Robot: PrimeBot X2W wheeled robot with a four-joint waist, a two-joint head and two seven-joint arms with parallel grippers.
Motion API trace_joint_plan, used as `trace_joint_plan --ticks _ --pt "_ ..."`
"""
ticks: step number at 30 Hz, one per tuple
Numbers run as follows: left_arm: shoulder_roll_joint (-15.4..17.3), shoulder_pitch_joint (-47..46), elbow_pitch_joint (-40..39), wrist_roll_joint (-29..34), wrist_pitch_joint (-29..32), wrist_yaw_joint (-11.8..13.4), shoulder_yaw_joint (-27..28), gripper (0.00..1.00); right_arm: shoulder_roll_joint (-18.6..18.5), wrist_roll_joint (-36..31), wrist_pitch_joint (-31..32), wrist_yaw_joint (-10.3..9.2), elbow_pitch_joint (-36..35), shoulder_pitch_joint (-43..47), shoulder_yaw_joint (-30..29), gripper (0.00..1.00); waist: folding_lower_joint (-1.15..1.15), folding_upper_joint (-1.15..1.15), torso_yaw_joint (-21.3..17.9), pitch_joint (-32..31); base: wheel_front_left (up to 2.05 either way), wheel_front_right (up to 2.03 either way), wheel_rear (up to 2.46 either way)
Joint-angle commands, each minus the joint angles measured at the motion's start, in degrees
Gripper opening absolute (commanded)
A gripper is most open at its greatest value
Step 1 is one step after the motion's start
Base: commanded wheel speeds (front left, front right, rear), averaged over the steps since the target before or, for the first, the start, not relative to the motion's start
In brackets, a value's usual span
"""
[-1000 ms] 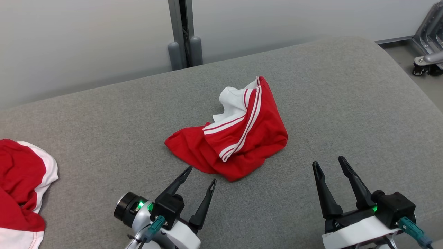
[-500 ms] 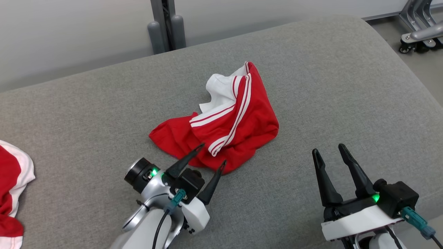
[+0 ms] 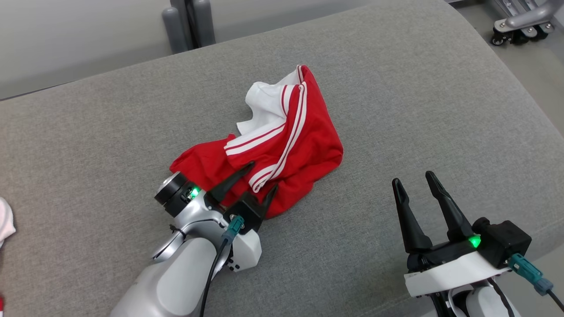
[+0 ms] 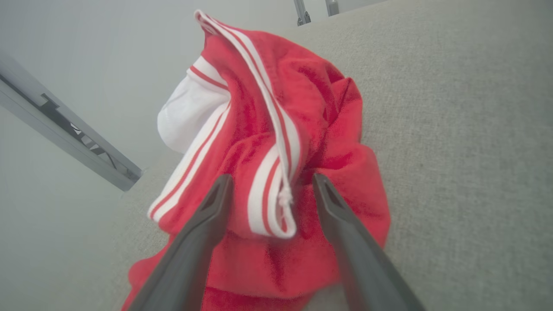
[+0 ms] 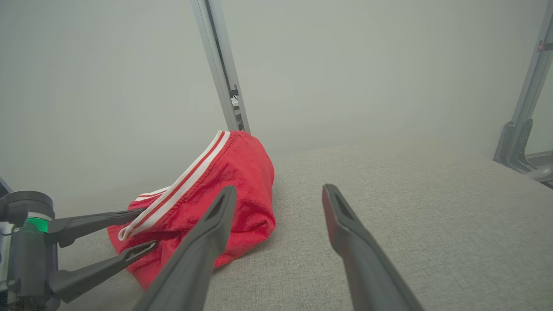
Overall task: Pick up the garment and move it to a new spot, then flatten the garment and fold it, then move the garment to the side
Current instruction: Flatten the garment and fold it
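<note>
The pale left forearm [image 3: 176,281] rises from the bottom edge, angled toward the upper right, and its silver wrist [image 3: 194,211] shows a green light. The left jaws stand wide apart, their two long dark fingers [image 3: 232,181] pointing up and right. The right jaws, low at the right on a white wrist housing [image 3: 449,275], also gape, with both tips pointing up.

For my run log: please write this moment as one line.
left pincer: open, astride garment hem | right pincer: open, off garment | garment: crumpled
</note>
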Motion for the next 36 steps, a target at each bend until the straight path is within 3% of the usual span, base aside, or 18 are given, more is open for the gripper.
trace_joint_plan --ticks 1,2,8,12,14,21,24,27,32,36 --pt "-0.03 -1.39 0.29 0.09 -0.2 0.43 -0.27 0.57 -0.33 0.31 -0.09 0.01 0.15 -0.75 -0.04 1.0 0.0 0.0 -0.52 0.3 0.0 0.0 0.0" --pt "-0.06 -1.71 0.52 -0.36 -0.19 0.16 -0.55 0.0 -0.33 0.53 -0.09 0.01 0.16 -0.77 -0.01 1.0 0.0 0.0 -0.77 0.4 0.0 0.0 0.0" --pt "-0.62 -3.17 -1.2 -5.06 -0.19 -2.13 -0.86 0.0 -0.32 1.2 -0.09 0.01 0.35 -0.51 0.29 1.0 0.0 0.0 -1.96 0.18 0.0 0.0 0.0" --pt "-1.1 -3.72 -3.29 -11.75 -0.2 -3.69 0.09 0.0 -0.32 1.5 -0.09 0.01 0.75 0.27 0.67 1.0 0.0 0.0 -2.5 -0.67 0.0 0.0 0.0" --pt "-1.32 -4.14 -4.67 -17.57 -0.2 -4.22 -0.17 0.0 -0.32 1.54 -0.09 0.01 1.0 0.52 1.08 1.0 0.0 0.0 -2.8 -1.26 0.0 0.0 0.0" --pt "-1.26 -12.54 -12.81 -40.63 2.2 -4.65 -9.46 0.0 -0.31 1.43 -0.09 0.01 2.06 0.71 2.37 1.0 0.0 0.0 -3.65 -3.47 0.0 0.0 0.0" --pt "-1.33 -18.28 -15.55 -48.11 2.28 -3.08 -12.3 0.0 -0.31 1.37 -0.09 0.01 2.43 0.89 3.13 1.0 0.0 0.0 -4.4 -4.47 0.0 0.0 0.0" --pt "-1.33 -26.6 -18.02 -56.45 1.44 0.24 -15.25 0.0 -0.33 1.44 -0.09 0.01 2.83 1.28 4.33 1.0 0.0 0.0 -5.7 -5.65 0.0 0.0 0.0" --pt "-1.27 -36.02 -16.95 -62.48 0.12 3.33 -16.79 0.0 -0.31 1.62 -0.08 0.01 3.16 1.49 4.88 1.0 0.0 0.0 -6.72 -6.4 0.0 0.0 0.0" --pt "-1.16 -36.72 -11.77 -64.62 -0.13 6.61 -18.58 0.0 -0.31 1.58 -0.08 0.01 2.59 1.57 4.28 1.0 0.0 0.0 -6.03 -6.5 0.0 0.0 0.0"
